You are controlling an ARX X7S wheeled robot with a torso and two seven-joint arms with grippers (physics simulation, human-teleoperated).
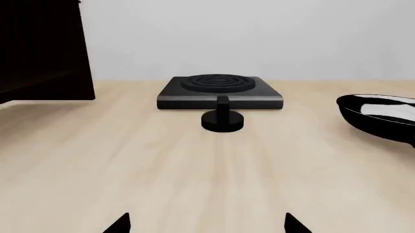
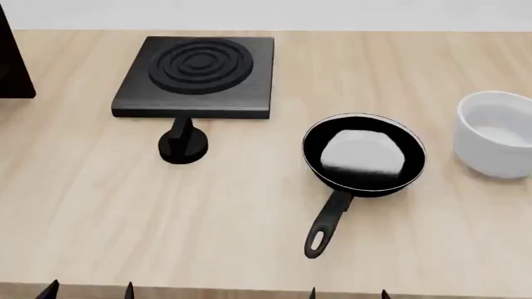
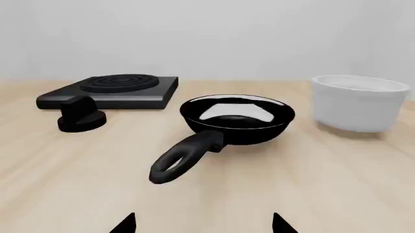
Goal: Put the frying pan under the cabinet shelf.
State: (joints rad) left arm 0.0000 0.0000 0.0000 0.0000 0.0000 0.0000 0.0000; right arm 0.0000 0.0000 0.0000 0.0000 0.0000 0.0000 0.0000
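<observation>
The frying pan (image 2: 363, 156) is a glossy black round pan with a thin silvery rim, resting on the wooden table right of centre. Its long handle (image 2: 326, 223) points toward me and ends in a loop hole. It also shows in the right wrist view (image 3: 236, 116) and partly in the left wrist view (image 1: 379, 114). The dark cabinet shelf (image 2: 12, 59) stands at the far left edge and shows in the left wrist view (image 1: 42, 48). My left gripper (image 2: 90, 290) and right gripper (image 2: 349, 293) are both open and empty at the table's near edge. The right gripper (image 3: 203, 224) is just short of the pan's handle.
A square black burner plate (image 2: 198, 75) with concentric rings lies at the back centre-left. A black knob (image 2: 183, 146) stands just in front of it. A white bowl (image 2: 496, 134) stands to the right of the pan. The table (image 2: 99, 218) is light wood.
</observation>
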